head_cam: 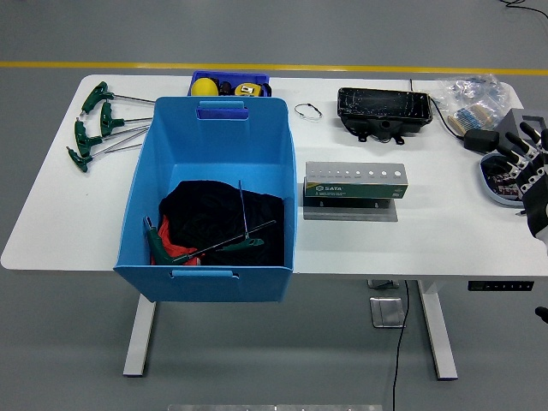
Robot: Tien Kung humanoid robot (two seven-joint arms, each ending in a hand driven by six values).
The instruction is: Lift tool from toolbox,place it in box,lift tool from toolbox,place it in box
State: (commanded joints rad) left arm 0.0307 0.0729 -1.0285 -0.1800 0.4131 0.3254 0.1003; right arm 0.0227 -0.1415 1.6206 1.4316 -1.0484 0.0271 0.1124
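The right hand [529, 175] hung at the table's [445, 231] right edge, fingers loosely spread, empty, above a small grey tray [497, 184].

A white desk [445, 240] with rounded corners stands on two white legs [138, 336] with flat feet. The floor [60, 342] is smooth grey, evenly lit, and a yellow line [51, 64] crosses it beyond the desk. A black cable [399, 342] hangs under the desk beside the right leg.
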